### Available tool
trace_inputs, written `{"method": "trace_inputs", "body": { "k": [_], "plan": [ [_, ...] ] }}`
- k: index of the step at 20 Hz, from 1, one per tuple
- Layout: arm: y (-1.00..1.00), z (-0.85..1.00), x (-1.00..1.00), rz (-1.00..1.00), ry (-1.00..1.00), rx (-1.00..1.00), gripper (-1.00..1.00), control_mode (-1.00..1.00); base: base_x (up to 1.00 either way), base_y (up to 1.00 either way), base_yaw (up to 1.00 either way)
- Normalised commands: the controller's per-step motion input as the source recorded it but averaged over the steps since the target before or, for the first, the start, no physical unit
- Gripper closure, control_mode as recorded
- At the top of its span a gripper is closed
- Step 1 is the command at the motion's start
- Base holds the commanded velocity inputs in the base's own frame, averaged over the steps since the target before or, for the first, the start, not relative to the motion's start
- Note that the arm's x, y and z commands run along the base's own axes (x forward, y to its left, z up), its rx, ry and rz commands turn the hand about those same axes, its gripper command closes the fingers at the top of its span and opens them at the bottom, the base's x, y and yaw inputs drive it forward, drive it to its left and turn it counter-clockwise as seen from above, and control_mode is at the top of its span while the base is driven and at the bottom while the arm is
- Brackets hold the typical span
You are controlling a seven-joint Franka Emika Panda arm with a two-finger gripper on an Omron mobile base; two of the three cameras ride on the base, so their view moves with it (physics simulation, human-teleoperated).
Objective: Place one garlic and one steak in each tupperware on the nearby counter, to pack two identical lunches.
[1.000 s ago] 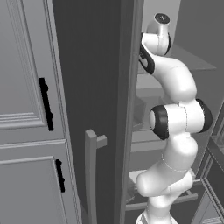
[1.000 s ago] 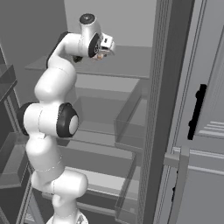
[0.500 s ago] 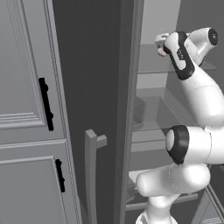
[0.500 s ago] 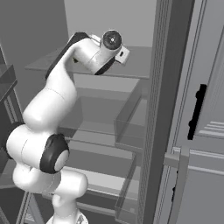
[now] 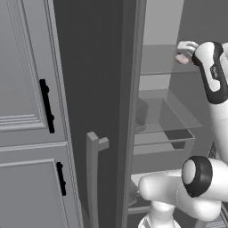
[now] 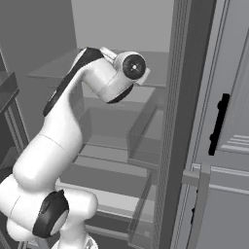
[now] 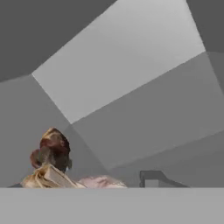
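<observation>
My gripper is at the open fridge by the top shelf, with a small pinkish thing right at its tips. In the hand view a lumpy brown-red steak is at my fingers at lower left. A beige garlic sits just in front of it. A pale pink piece lies beside one dark fingertip; the other tip is hidden. I cannot tell whether the jaws grip the pink piece. The tupperware and the counter are out of view.
The fridge door stands open edge-on with a long grey handle. Grey cabinet fronts with black handles flank it. Glass shelves and clear drawers stack below the hand. The door frame is close on the right.
The arm has swung over, its elbow moving across the fridge opening. The hand has drawn back outward from the top shelf.
</observation>
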Motion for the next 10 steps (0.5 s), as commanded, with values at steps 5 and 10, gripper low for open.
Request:
{"method": "trace_inputs", "body": {
  "k": [5, 10],
  "plan": [
    [0.21, -1.00, -0.99, 0.11, 0.60, -0.56, 1.00, -1.00, 0.00, 0.00, 0.00],
    [0.00, -1.00, -0.43, 0.14, 0.37, -0.37, 1.00, -1.00, 0.00, 0.00, 0.00]
  ]
}}
